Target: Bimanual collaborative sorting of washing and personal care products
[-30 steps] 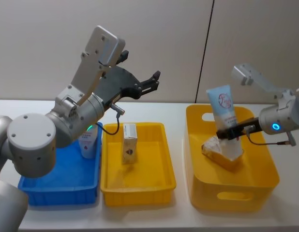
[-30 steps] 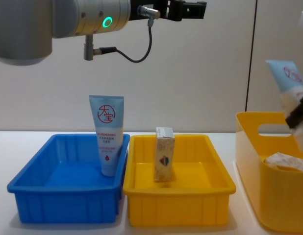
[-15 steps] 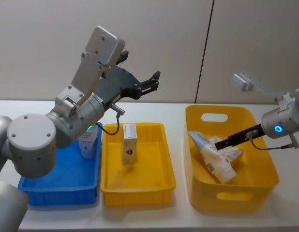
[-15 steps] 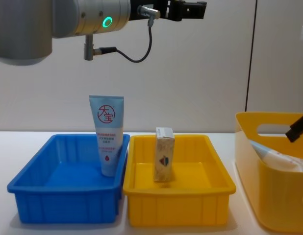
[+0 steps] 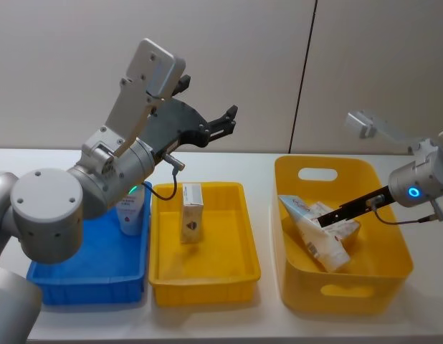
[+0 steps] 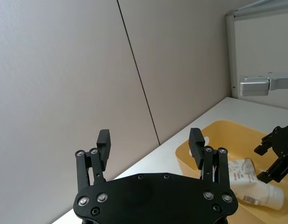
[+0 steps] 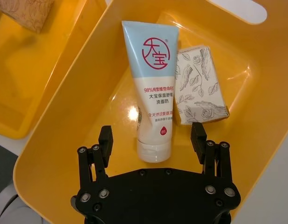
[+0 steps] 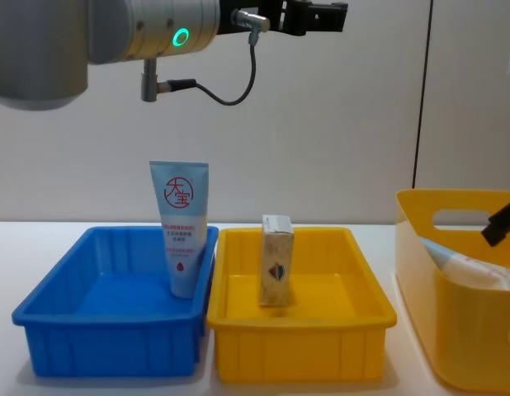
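In the head view we see the left gripper (image 5: 225,122) high in the upper middle, above the trays, with its fingers spread and nothing in them. On the lower left sits a blue tray (image 5: 85,276), and a pale-blue tube (image 5: 130,211) stands in it, partly hidden behind the arm. Next to it is a yellow tray (image 5: 203,272) with a cream carton (image 5: 191,213) standing up inside. On the right is a deep yellow bin (image 5: 343,287). Our right gripper (image 5: 327,221) reaches into it from the right, fingers spread, just above a second tube (image 5: 311,233) that lies tilted beside a flowery pack (image 5: 345,229). In the left wrist view our fingers (image 6: 103,142) stand wide apart with wall and table between them, and the bin shows at the lower right. In the right wrist view our open right gripper hangs over the second tube, cap end nearest, and the pack lies touching the tube's side. In the chest view the first tube leans against the right wall of the blue tray, the carton stands in the middle of the yellow tray, and the bin is at the right edge.
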